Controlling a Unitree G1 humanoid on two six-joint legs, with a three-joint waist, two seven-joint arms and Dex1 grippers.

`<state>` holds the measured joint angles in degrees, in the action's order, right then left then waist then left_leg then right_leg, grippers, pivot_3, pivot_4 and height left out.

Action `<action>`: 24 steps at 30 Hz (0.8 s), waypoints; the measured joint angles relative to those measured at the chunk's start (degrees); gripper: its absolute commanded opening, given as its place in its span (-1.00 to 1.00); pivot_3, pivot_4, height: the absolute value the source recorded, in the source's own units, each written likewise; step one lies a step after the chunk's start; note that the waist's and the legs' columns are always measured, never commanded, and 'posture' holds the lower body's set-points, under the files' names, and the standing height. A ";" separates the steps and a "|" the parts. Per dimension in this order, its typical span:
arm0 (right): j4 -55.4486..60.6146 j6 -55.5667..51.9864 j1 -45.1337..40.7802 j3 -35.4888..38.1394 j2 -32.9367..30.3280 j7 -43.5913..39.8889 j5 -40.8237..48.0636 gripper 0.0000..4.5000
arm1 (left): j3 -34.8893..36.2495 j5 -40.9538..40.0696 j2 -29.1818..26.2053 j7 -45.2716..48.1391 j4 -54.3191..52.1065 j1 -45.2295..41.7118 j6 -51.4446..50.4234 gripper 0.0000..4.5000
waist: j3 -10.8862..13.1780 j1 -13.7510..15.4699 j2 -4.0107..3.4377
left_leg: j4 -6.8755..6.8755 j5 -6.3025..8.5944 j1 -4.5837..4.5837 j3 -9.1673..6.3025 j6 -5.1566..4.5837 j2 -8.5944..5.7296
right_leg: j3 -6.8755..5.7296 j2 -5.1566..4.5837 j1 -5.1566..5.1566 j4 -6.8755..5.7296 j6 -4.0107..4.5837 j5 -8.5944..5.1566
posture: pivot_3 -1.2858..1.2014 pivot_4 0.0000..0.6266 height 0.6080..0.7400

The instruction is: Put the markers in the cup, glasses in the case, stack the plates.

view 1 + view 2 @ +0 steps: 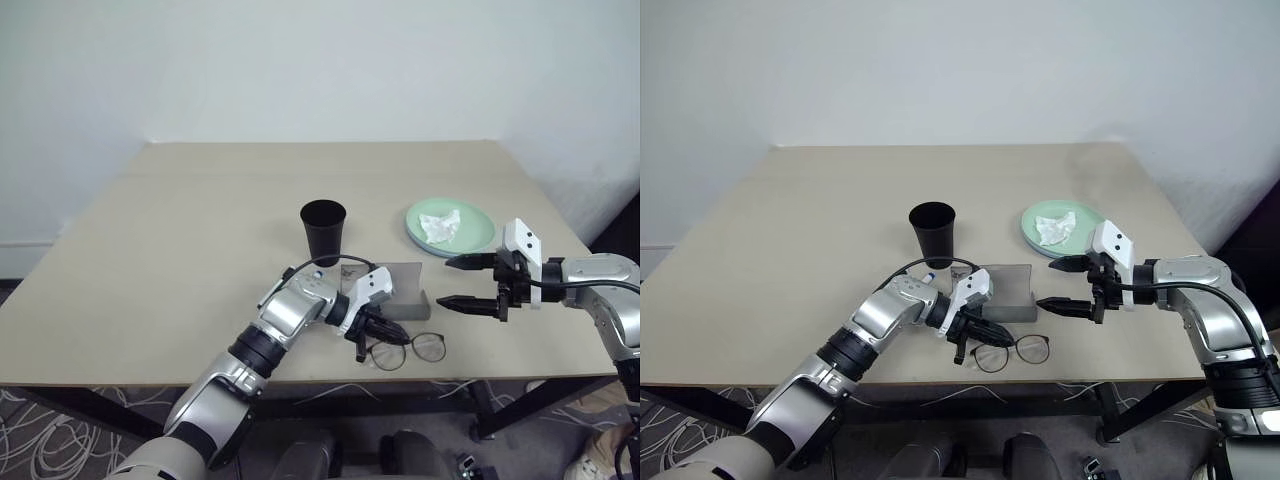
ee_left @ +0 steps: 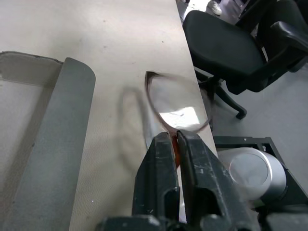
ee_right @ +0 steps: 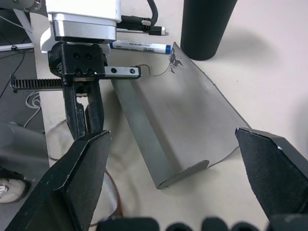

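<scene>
The glasses (image 1: 412,349) are at the table's front edge, just in front of the open grey case (image 1: 405,291). My left gripper (image 1: 392,337) is shut on the rim of one lens (image 2: 175,103). My right gripper (image 1: 447,282) hovers open just right of the case, nothing between its fingers. The black cup (image 1: 323,230) stands upright behind the case. Two markers, one with a blue cap (image 3: 139,46) and one black-tipped (image 3: 142,32), lie beside the cup behind my left wrist. A pale green plate (image 1: 478,239) sits at the right.
A crumpled white tissue (image 1: 439,226) lies on the green plate. The table's front edge (image 1: 330,380) runs right under the glasses. A black office chair (image 2: 231,48) and cables are on the floor beyond that edge.
</scene>
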<state>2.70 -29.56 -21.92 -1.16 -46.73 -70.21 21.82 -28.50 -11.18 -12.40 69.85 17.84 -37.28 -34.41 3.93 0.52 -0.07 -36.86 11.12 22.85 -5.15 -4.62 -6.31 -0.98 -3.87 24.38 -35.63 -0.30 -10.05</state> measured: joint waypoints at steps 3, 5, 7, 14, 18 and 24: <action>0.00 0.04 -0.07 0.00 0.00 0.00 0.00 1.00 | -0.27 0.03 0.14 0.08 0.00 0.24 0.12 -0.97 | 0.00 -0.01 0.01 | -0.01 0.00 0.01 0.01 0.00 0.00 | 0.00 -0.01 0.00 0.00 0.01 -0.01 | 0.03 -1.00 0.99; -0.01 0.10 -0.12 0.00 0.00 0.01 -0.01 1.00 | -0.28 0.21 0.14 0.06 0.00 0.24 0.29 -0.97 | 0.00 -0.01 0.01 | -0.01 0.00 0.01 0.01 0.00 0.00 | 0.00 -0.01 0.00 0.00 0.02 -0.02 | 0.03 -1.00 0.99; -0.02 0.13 -0.20 0.00 0.00 0.01 -0.01 1.00 | -0.28 0.34 0.15 0.05 0.00 0.24 0.49 -0.97 | 0.00 -0.01 0.01 | -0.01 0.00 0.01 0.01 0.00 0.00 | 0.00 0.00 0.00 0.00 0.08 -0.06 | 0.03 -1.00 0.99; -0.12 0.28 -0.49 -0.01 0.01 0.05 -0.03 1.00 | -0.09 0.42 -0.01 0.16 0.34 0.08 1.11 -0.97 | 0.00 -0.01 0.00 | -0.01 0.00 0.01 0.01 -0.01 0.00 | 0.00 -0.01 0.00 0.00 0.09 -0.06 | 0.03 -1.00 0.99; -0.99 0.69 -0.81 -0.11 0.01 0.07 -0.08 1.00 | 0.83 0.11 -1.27 0.79 0.33 -2.02 1.10 -0.97 | 0.01 -0.01 0.01 | -0.01 0.00 0.01 0.01 -0.01 0.00 | -0.02 -0.01 0.00 0.00 0.09 -0.06 | 0.03 -1.00 0.99; -1.91 1.34 -2.24 -0.36 0.10 0.12 -0.37 1.00 | 3.33 -1.14 -3.57 2.32 -1.37 -5.25 0.65 -0.97 | 0.01 0.00 0.01 | -0.02 0.02 0.01 0.01 -0.03 0.00 | -0.02 -0.01 0.00 0.01 0.01 -0.02 | 0.03 -1.00 0.99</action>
<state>0.79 -28.21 -24.17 -1.52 -46.63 -70.09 21.45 -25.17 -12.32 -15.97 72.17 16.47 -42.53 -33.77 3.94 0.52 -0.05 -36.88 11.14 22.86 -5.15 -4.64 -6.31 -1.00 -3.88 24.38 -35.62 -0.29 -10.07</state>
